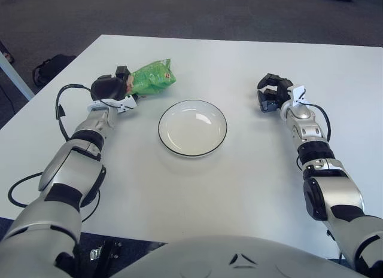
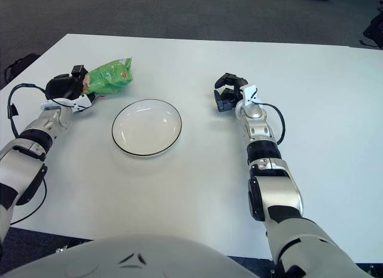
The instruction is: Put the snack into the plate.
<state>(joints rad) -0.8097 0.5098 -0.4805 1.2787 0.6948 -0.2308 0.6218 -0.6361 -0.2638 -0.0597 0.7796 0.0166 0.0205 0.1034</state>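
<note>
A green snack bag (image 1: 154, 76) lies on the white table, up and left of the plate. My left hand (image 1: 117, 85) is at the bag's left end, fingers curled around it. The bag also shows in the right eye view (image 2: 110, 73). A white plate with a dark rim (image 1: 166, 143) sits empty at the table's middle. My right hand (image 1: 272, 92) shows to the right of the plate, fingers curled, holding nothing.
The white table (image 1: 239, 182) ends at a far edge (image 1: 239, 40), with dark carpet beyond. A black bag (image 1: 51, 67) lies on the floor at the left. A black cable (image 1: 61, 110) loops by my left forearm.
</note>
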